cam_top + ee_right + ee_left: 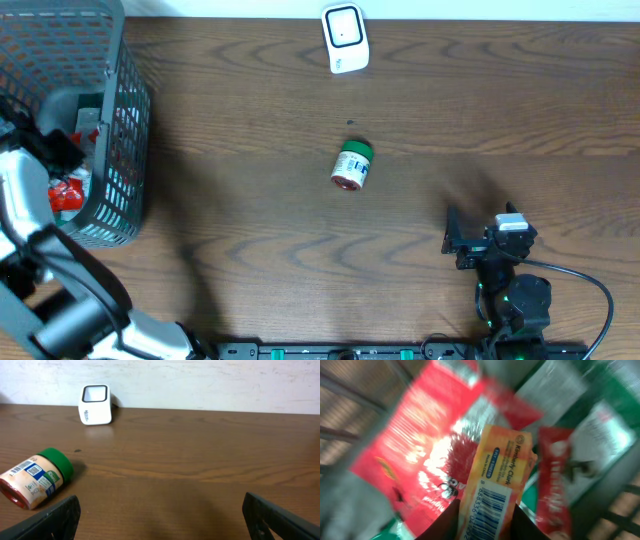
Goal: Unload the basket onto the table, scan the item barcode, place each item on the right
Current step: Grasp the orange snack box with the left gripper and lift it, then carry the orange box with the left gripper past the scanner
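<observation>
In the left wrist view an orange-yellow packet (pixel 502 475) with a blue barcode stands up between my left gripper's (pixel 485 512) dark fingers (pixel 445 522), which press on both of its sides. Red and green packets (pixel 420 445) lie around it, all blurred. From overhead the left gripper (pixel 55 150) is down inside the grey basket (pixel 130 120). The white scanner (pixel 345 38) stands at the table's far edge, its window (pixel 95 394) facing the right wrist camera. My right gripper (pixel 160 515) is raised at the front right (pixel 470 240), open, with only bare table between its fingers.
A jar with a green lid (pixel 352 165) lies on its side mid-table, left of the right gripper (pixel 35 477). The basket's mesh walls close in around the left gripper. A pale wall rises behind the scanner.
</observation>
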Controlling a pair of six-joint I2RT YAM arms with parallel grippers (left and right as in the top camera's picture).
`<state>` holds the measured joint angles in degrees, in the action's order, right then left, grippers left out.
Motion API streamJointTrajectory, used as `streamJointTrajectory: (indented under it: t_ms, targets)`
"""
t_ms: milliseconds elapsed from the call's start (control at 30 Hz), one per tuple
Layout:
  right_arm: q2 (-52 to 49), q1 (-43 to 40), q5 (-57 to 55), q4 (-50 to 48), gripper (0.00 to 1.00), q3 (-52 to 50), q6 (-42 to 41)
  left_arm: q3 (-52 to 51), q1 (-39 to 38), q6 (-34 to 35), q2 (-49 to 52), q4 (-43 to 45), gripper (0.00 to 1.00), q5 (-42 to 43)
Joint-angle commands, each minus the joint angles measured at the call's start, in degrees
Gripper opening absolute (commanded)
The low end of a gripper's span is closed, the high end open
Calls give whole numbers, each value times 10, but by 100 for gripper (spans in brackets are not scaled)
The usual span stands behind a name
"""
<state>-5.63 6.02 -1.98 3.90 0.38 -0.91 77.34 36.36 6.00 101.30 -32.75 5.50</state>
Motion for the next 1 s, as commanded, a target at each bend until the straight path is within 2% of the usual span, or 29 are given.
streamJointTrajectory:
  t_ms: [0,300,533,733,967]
  targets:
    - [1,-3,-5,2,99,-1,-8,6,2,5,-68,8,26,1]
    - [1,-3,-5,2,99,-1,-8,6,-17,46,-255,44,27,1]
    - [1,-3,-5,2,99,-1,-7,6,-106,48,-360,20,27,17]
    - [1,-3,-5,2,99,-1,-8,5,-228,49,-364,-39,27,16]
    - [1,-3,-5,2,99,-1,-8,5,-385,58,-303,-91,27,14]
